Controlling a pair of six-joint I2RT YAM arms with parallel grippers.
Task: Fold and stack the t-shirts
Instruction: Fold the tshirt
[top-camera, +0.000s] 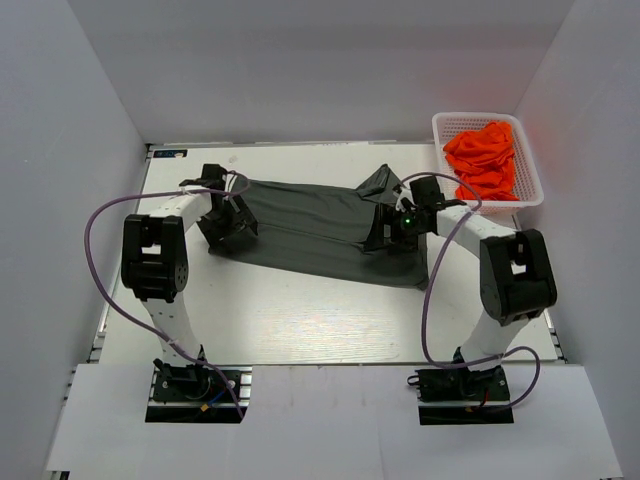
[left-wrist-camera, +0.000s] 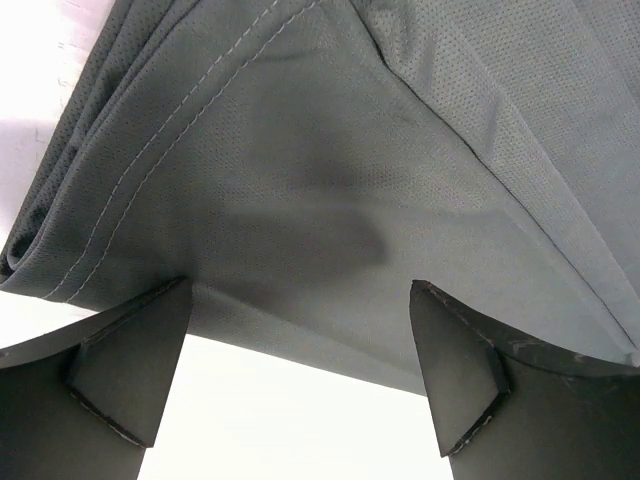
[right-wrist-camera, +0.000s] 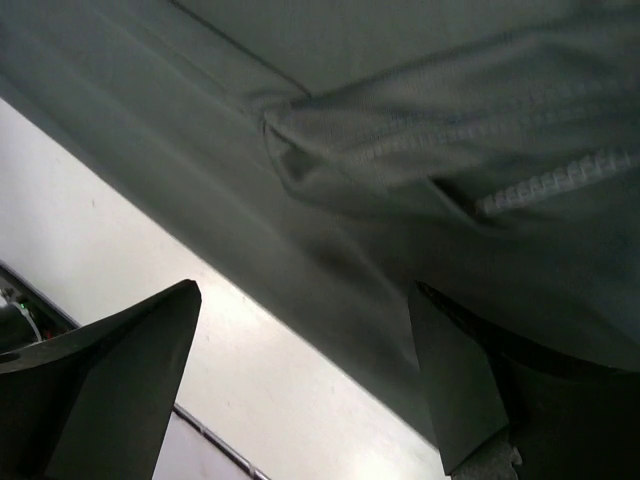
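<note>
My left fingers (left-wrist-camera: 130, 375) are standing wide apart, released and gripping nothing. In the left wrist view, the stitched hem of the grey shirt (left-wrist-camera: 330, 180) is lying just past their tips, and bare white table (left-wrist-camera: 290, 430) is showing between them. My right fingers (right-wrist-camera: 120, 385) are also standing spread and empty. In the right wrist view, a bunched, seamed fold of the grey shirt (right-wrist-camera: 420, 150) is filling the space beyond them, and a strip of table (right-wrist-camera: 150, 260) is running under its edge. I cannot tell whether either pair is touching the cloth. From above, the left fingers (top-camera: 228, 228) are hovering at the shirt's left end and the right fingers (top-camera: 385, 228) at its right end, both pointing inward toward each other. The grey shirt (top-camera: 320, 225) is lying flat on the table (top-camera: 300, 320) as a long folded band between the two arms, slanting from far left to near right. A loose corner is sticking up at the back, near the right fingers. The orange shirts (top-camera: 485, 160) are sitting heaped in a white basket (top-camera: 440, 125) at the table's far right corner, apart from the grey shirt.
</note>
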